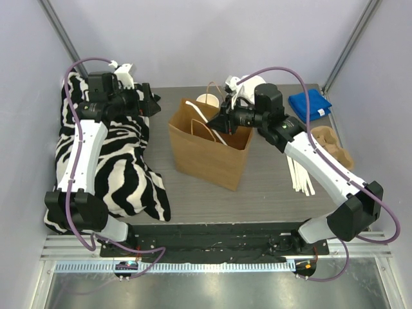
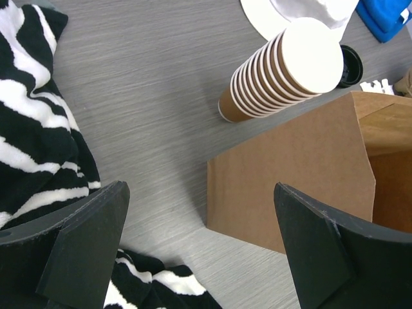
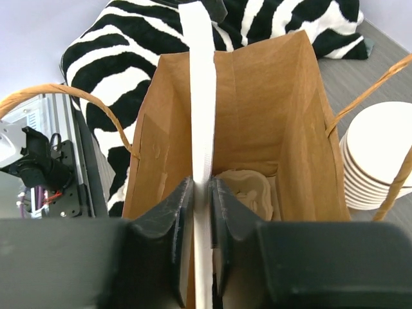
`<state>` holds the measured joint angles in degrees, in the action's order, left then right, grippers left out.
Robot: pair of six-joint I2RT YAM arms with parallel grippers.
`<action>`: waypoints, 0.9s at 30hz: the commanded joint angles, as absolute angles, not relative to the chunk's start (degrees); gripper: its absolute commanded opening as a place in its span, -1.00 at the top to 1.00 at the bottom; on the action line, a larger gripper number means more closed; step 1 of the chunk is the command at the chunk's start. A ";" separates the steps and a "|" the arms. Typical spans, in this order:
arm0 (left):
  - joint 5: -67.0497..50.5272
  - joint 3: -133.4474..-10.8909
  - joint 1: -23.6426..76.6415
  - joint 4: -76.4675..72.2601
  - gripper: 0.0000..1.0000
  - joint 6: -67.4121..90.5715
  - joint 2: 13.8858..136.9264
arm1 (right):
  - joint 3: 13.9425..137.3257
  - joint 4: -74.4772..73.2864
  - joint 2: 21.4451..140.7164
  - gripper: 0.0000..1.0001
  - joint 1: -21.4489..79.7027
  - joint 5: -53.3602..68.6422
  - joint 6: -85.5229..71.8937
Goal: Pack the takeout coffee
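Gripping a white strip (image 3: 199, 96), my right claw (image 3: 201, 187) hangs over the open paper bag (image 3: 257, 103); my left claw (image 2: 199, 196) gapes wide, empty.

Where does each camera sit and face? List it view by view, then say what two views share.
Top external: above and behind the bases, looking down on the table; left arm and right arm show.
Left wrist: looks down past the open left gripper at the cup stack.
Right wrist: looks down into the paper bag; right gripper shut on a white strip.
Shared: both wrist views show the cup stack and paper bag.
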<state>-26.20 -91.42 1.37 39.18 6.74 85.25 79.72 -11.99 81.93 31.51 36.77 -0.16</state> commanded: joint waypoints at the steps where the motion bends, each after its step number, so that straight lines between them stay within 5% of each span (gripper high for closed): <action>1: -25.93 -93.95 1.23 40.08 -0.99 5.01 85.69 | 80.59 -12.04 79.72 0.37 31.90 35.51 0.09; 16: -27.16 -95.62 1.14 45.07 -1.00 2.64 85.86 | 90.78 -12.04 78.22 0.15 31.82 24.71 -7.29; 22: -25.58 -111.59 0.70 56.74 -0.99 0.53 93.33 | 93.07 -12.83 77.87 -0.65 26.56 18.11 -10.72; 27: -25.75 -125.83 0.26 64.15 -0.99 1.23 100.80 | 95.09 -15.64 78.66 -0.97 15.05 17.40 -18.36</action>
<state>-25.54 -117.60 0.89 55.90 1.87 97.69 91.70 -14.35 79.37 22.83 20.64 -11.53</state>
